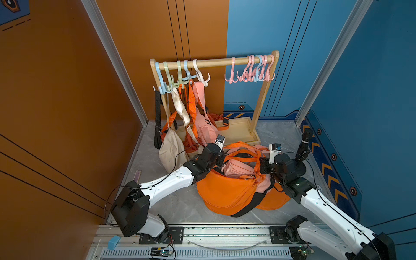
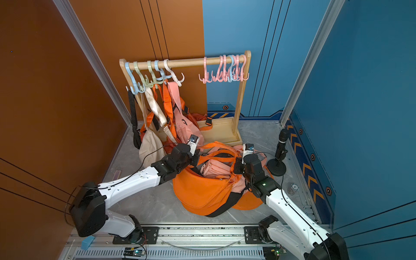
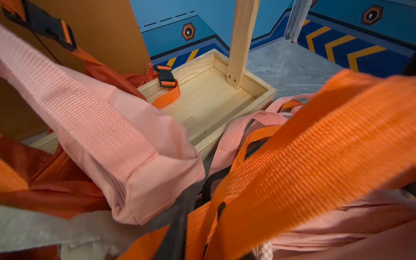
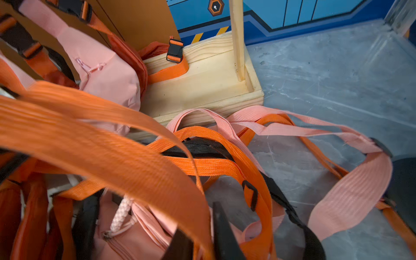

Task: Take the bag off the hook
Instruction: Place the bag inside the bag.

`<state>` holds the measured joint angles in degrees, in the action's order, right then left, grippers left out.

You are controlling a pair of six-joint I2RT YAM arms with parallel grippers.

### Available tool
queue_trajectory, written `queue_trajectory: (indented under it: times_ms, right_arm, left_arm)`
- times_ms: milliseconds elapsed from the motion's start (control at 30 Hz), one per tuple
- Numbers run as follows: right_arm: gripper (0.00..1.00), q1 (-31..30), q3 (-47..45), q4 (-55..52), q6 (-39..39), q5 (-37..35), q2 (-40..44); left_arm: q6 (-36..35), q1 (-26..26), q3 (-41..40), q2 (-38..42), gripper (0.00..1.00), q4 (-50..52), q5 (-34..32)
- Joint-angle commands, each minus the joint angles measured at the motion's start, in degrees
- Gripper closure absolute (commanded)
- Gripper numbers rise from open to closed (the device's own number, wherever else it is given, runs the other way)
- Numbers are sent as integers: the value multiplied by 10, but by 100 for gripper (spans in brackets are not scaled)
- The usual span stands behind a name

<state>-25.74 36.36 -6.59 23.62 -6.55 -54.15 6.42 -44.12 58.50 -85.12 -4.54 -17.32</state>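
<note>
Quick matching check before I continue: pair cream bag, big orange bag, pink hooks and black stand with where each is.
1 cream bag
2 big orange bag
3 pink hooks
4 black stand

a upright on the floor by the blue wall
b empty, on the rail near the blue wall
c strap hooked at the rail's other end
d lying on the floor, centre

Pairs: 1-c, 2-d, 3-b, 4-a

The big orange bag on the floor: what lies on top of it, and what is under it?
A pink bag lies on top of the orange bag, among orange straps. Under it, a second orange bag and a black strap stick out; the rest beneath is covered.
</note>
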Motion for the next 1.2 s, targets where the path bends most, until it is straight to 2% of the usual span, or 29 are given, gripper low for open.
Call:
queue_trajectory:
  times_ms: [0,67,200,233,267,333,433,500,567,667,800,967,1167]
  right_arm:
    - [65,8,-7,28,4,13,-10]
    - [64,14,-10,31,2,14,-14]
    - [63,27,-15,38,3,19,-13]
    - [63,30,-16,40,4,22,-13]
    - [63,33,-16,39,4,23,-12]
    - [60,38,-16,40,4,25,-10]
    - [48,44,-15,40,3,27,-3]
    - [34,46,-13,40,2,29,2]
    - [14,48,-9,35,-1,30,5]
    - [2,47,-3,28,-2,33,12]
    - [0,47,4,24,-9,51,27]
    - [0,29,34,9,-28,48,46]
    - [0,-6,111,10,-46,46,9]
  left_arm:
    - [1,6,38,-24,56,-10,13]
    - [2,7,51,-40,49,-9,17]
    - [5,7,77,-71,41,-2,23]
    - [8,7,85,-78,28,2,17]
    - [14,6,93,-84,10,11,7]
    - [21,7,106,-92,3,21,-2]
    - [25,9,115,-90,0,22,-5]
    - [29,8,116,-83,1,20,-8]
    - [33,7,111,-68,2,13,-15]
    - [41,5,90,-33,2,-4,-26]
    - [53,0,52,30,2,-11,-62]
    - [63,-3,-25,150,2,-10,-98]
    - [94,29,-68,298,2,104,-99]
